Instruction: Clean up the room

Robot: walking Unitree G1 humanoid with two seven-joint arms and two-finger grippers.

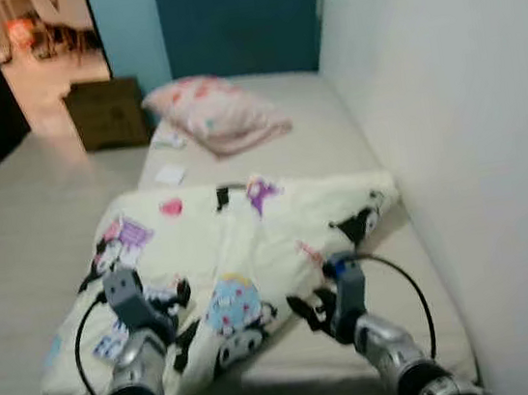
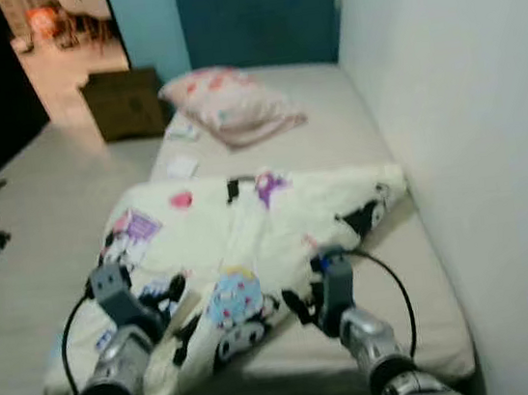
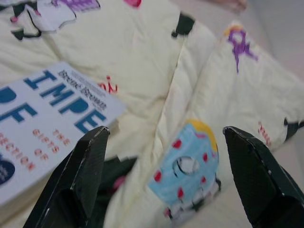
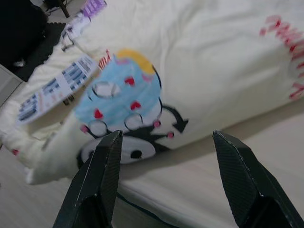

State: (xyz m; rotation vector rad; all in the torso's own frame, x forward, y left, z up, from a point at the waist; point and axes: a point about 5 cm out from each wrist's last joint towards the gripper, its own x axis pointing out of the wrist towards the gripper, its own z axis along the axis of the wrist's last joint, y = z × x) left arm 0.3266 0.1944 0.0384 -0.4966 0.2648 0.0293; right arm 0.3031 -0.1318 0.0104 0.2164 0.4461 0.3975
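Both arms are up over the foot of the bed, and the cream quilted comforter printed with cartoon characters (image 1: 243, 259) lies crumpled across the beige mattress (image 1: 334, 139), its near corner spilling off the edge toward the pale floor (image 1: 26, 239). The left hand (image 3: 166, 180) hovers above it with fingers spread wide, nothing held. Just beside that hand, a white paperback book with blue lettering (image 3: 42, 123) rests on the comforter. The right hand (image 4: 164, 175) hangs over the near edge of the mattress, also spread and empty, facing the blue cupcake print (image 4: 118, 90).

Farther up, a pink patterned pillow (image 1: 214, 111) sits near the teal padded headboard (image 1: 241, 20), with a small white paper (image 1: 171, 175) on the mattress.

The comforter looks soft, bulky and limp; it will sag and drag, so pinching a thick fold at an edge or corner seems the surest hold. The book is stiff and light, and likely slides if the fabric lifts first.
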